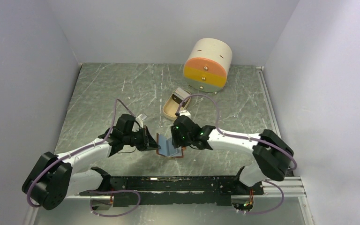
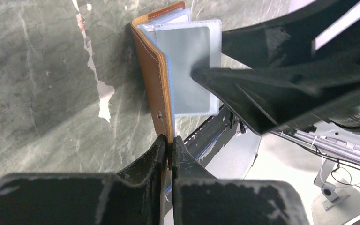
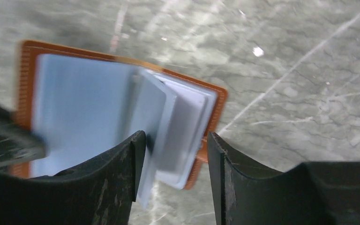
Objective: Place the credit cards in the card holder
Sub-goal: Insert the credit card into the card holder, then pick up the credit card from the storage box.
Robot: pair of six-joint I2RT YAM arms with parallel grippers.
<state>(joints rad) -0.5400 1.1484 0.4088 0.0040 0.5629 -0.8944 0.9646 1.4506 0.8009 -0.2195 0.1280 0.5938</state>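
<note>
Low centre of the top view, the card holder sits open. The left hand pinches its tan cover tight; the right hand gapes, fingers straddling its clear pockets.

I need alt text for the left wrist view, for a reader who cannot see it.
The left gripper is shut on the edge of the tan card holder, holding it open; the green marbled table lies behind. From the right, a black finger of the right gripper touches its clear pockets.
</note>
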